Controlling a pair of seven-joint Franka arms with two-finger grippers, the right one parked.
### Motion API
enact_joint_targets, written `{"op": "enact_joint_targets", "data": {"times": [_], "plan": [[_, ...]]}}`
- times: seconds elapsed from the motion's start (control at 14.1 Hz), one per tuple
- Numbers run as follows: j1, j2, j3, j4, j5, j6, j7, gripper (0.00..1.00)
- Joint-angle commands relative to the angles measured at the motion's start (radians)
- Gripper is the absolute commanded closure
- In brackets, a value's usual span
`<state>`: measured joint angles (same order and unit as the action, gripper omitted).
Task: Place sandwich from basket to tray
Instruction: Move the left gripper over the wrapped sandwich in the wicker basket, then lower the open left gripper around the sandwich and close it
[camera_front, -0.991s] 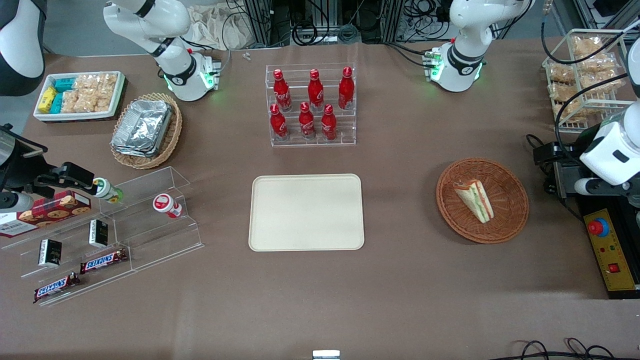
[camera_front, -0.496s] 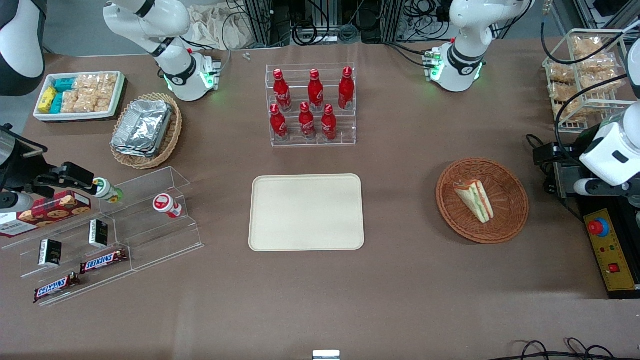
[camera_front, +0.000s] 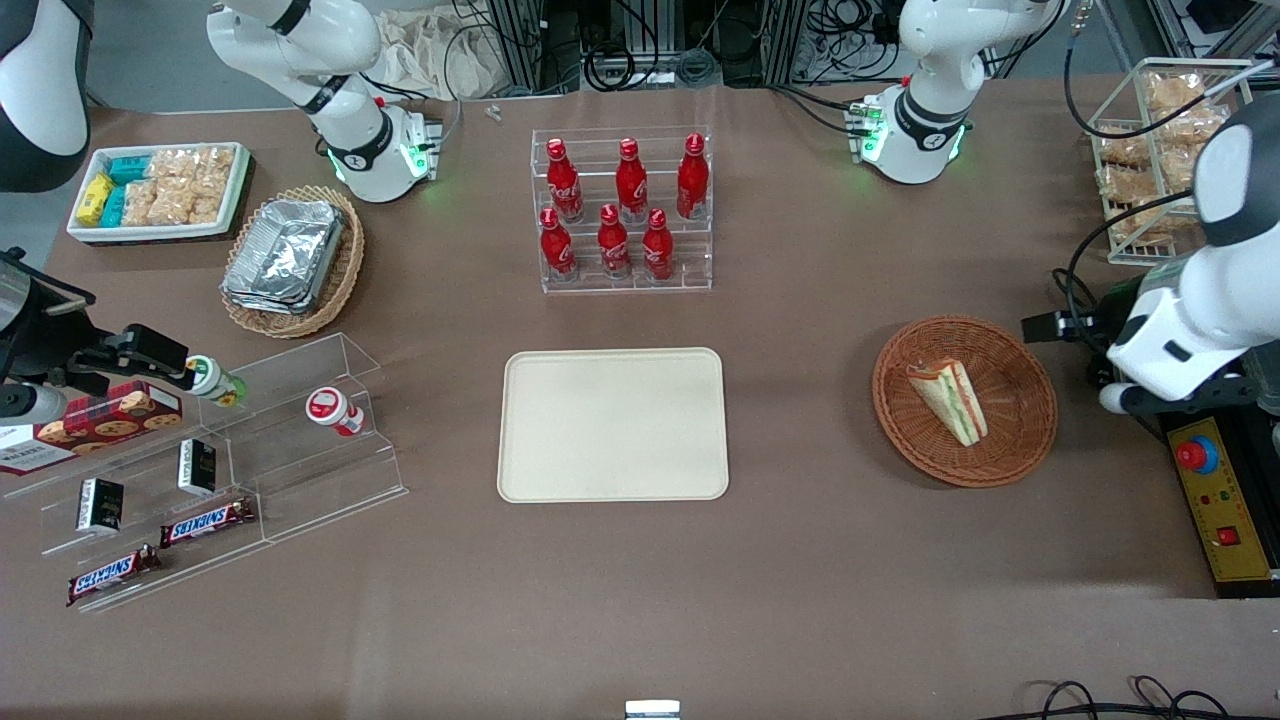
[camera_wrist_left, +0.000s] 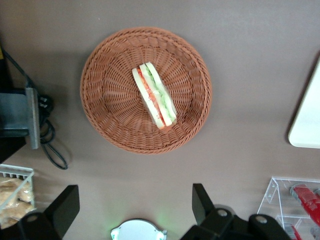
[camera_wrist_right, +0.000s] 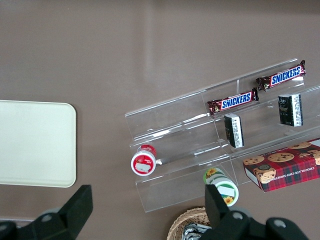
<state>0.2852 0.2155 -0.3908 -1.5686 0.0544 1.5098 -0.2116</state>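
1. The sandwich (camera_front: 948, 401) lies on its side in the round brown basket (camera_front: 1030, 420). Its striped edge of green, red and white faces up in the wrist view (camera_wrist_left: 154, 94).
2. The sandwich sits near the middle of the basket (camera_wrist_left: 110, 115). There is bare woven floor all around it, and it does not touch the rim.
3. The basket sits on the brown table (camera_front: 800, 560), toward the working arm's end.
4. The gripper (camera_wrist_left: 132, 207) is up in the air, over the table just beside the basket, on the side farther from the front camera. Its two black fingers (camera_wrist_left: 201, 200) are spread wide apart and hold nothing.
5. In the front view the gripper (camera_front: 1045, 326) shows as a dark tip near the basket's rim, with the white arm (camera_front: 1180, 330) above the table edge.
6. The cream tray (camera_front: 612, 424) lies flat in the middle of the table. Nothing is on it. Its low rim and round corners are easy to see.
7. A wide strip of bare table lies between the tray and the basket. They are well apart.
8. A clear rack of red bottles (camera_front: 620, 210) stands farther from the front camera than the tray, with a gap of table between them.
9. A yellow box with a red button (camera_front: 1215, 495) sits at the table edge, near the basket but not touching it.
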Motion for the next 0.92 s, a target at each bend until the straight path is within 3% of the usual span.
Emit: {"op": "enact_joint_targets", "data": {"times": [0.0,0.14,0.64,0.85], "plan": [[-0.001,-0.103,0.001,-0.219,-0.015,0.160,-0.043,0.00],[-0.003,-0.137,0.001,-0.347,-0.016,0.287,-0.092,0.00],[-0.001,-0.110,0.001,-0.589,-0.015,0.639,-0.296,0.01],[0.003,-0.082,0.003,-0.625,-0.015,0.699,-0.357,0.01]]}}
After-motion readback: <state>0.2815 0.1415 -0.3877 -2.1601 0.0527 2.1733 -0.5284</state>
